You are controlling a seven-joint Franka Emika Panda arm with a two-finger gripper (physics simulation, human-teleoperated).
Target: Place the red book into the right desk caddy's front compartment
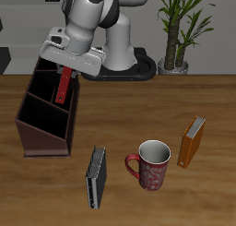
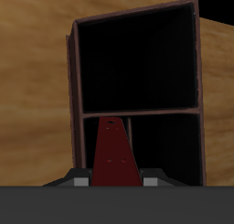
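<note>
Gripper [image 1: 66,75] is clamped on the red book [image 1: 63,86], which is held over the right desk caddy [image 1: 46,119], lower end dipped toward the front compartment. Directly below, the caddy's open sections are seen. Farther off on the desk [image 1: 184,193] are a black-grey book [image 1: 96,177], red mug [image 1: 150,163] and orange-brown book [image 1: 192,142].
</note>
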